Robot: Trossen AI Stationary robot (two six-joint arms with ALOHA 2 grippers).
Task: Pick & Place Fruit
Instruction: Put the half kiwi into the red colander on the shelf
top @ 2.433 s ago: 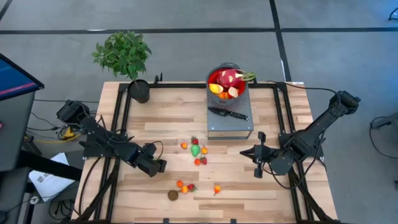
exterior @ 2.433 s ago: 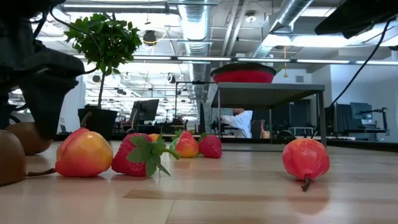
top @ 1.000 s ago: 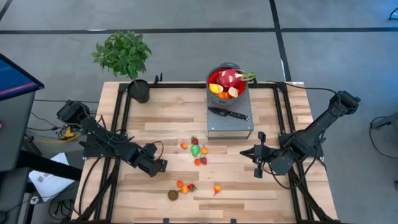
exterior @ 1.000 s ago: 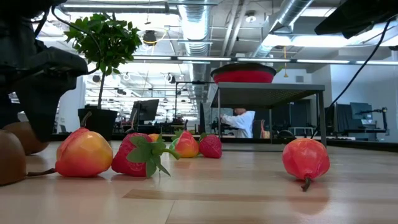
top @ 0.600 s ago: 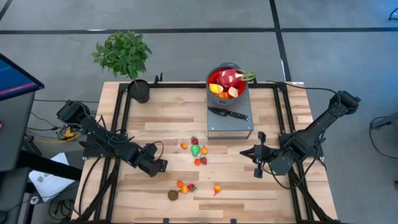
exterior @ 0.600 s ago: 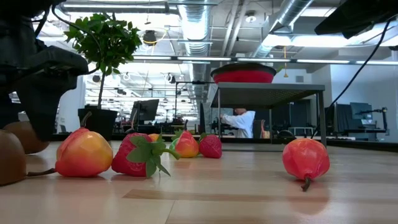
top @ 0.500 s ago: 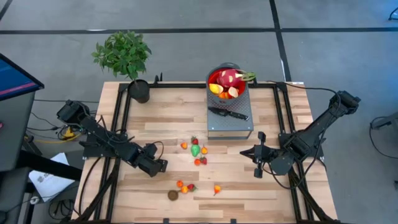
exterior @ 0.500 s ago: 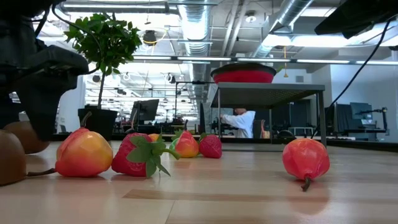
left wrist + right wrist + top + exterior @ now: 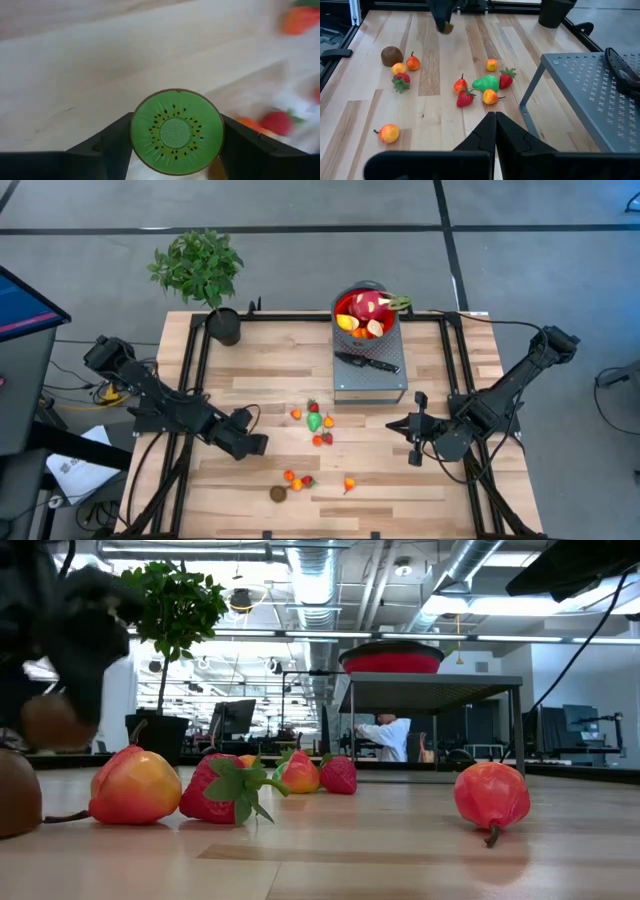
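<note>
My left gripper [image 9: 252,444] hangs over the table's left half, shut on a kiwi half [image 9: 176,132] with a green seeded cut face and brown skin [image 9: 55,720]. Loose toy fruits lie on the wood: a middle cluster around a green one [image 9: 316,422], a near group with a strawberry [image 9: 307,480], an orange one [image 9: 349,484] and a whole brown kiwi [image 9: 278,493]. The red bowl [image 9: 343,304] holds the pink dragon fruit [image 9: 368,307] and more fruit. My right gripper [image 9: 415,446] waits shut above the table's right half. My left gripper pinches the kiwi half between its two fingers [image 9: 107,145], one on each side of the round rim [image 9: 134,131]. It comes slanting down from the table's left. The cut green face is turned back toward the wrist. The half hangs clear of the table.
The bowl stands on a grey perforated stand [image 9: 370,380] at the far middle, with a black-handled knife [image 9: 368,363] lying on it. A potted plant [image 9: 205,275] stands at the far left corner. Black rails [image 9: 195,360] run along the table's sides.
My left gripper has gone up with the kiwi half, which has come off the table and now hangs clear of it. The loose fruits have stayed where they were.
</note>
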